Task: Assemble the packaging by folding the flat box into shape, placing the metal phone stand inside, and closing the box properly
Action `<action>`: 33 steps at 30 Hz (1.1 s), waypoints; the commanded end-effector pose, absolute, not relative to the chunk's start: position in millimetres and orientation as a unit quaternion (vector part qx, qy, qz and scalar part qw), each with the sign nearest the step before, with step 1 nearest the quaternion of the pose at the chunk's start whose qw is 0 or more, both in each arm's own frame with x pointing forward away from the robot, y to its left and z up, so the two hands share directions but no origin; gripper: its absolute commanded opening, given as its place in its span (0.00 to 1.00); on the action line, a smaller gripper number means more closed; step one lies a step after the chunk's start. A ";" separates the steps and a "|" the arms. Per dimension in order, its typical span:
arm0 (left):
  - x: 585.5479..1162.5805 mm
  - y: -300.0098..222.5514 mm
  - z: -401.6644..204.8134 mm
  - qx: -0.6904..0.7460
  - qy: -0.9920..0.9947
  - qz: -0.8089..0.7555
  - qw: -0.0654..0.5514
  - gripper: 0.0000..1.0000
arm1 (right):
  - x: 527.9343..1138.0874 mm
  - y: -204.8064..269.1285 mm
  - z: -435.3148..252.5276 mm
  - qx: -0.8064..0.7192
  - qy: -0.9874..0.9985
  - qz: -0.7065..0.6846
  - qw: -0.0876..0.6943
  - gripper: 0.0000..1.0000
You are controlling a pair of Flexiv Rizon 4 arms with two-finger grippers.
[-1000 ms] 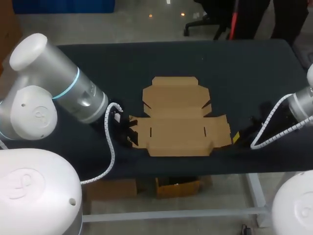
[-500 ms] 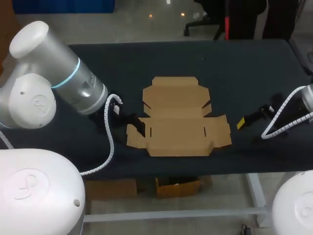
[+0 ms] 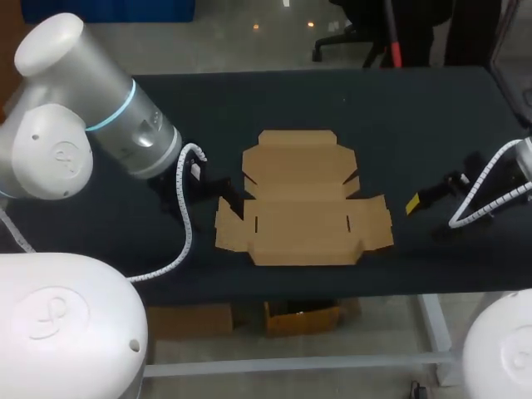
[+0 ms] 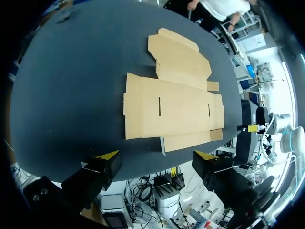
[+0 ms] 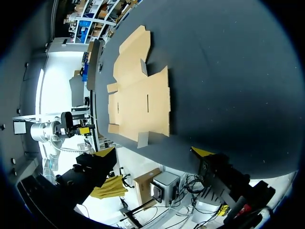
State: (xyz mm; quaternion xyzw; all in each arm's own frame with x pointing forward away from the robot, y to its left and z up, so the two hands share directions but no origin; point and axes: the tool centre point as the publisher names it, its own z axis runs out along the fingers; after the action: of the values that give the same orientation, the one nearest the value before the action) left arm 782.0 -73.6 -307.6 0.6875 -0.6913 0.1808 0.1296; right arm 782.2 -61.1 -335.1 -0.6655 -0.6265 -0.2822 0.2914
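The flat box (image 3: 303, 199) lies unfolded in the middle of the dark table (image 3: 399, 108), its main panels flat on the surface but some small corner flaps standing up. No fold is made yet, so I judge the task to be at its very beginning. The metal phone stand is not visible in any view.

The left jaws stand wide apart and hold nothing; in the head view they are just beside the left flap of the box. The right jaws are also wide and empty, and they are apart from the right edge of the box.

Several things could go wrong from here. Most of the cardboard lies flush on the table, so a yellow tip may not get under a flap, and would then only push the whole sheet sideways. If one side is lifted while the other is not held down, the sheet can rotate or slide toward the table edge. A flap pressed away from its crease line may bend in a wrong place or tear.

The box is plain brown; I can read no brand, label or writing on it.
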 end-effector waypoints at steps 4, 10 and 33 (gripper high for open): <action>780.5 -73.5 -306.8 0.688 -0.691 0.181 0.127 1.00 | 782.2 -63.0 -334.4 -0.664 -0.626 -0.283 0.294 1.00; 791.2 -77.8 -303.8 0.673 -0.704 0.192 0.122 1.00 | 790.8 -58.1 -325.2 -0.651 -0.640 -0.295 0.283 1.00; 846.2 -63.1 -297.8 0.635 -0.727 0.214 0.147 1.00 | 853.7 -67.2 -314.0 -0.610 -0.673 -0.319 0.270 1.00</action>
State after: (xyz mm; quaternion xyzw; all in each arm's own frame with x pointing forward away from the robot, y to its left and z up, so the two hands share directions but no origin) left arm 832.9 -66.5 -294.2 0.6415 -0.7236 0.2181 0.1315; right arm 841.0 -64.9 -309.3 -0.6192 -0.6706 -0.3228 0.2504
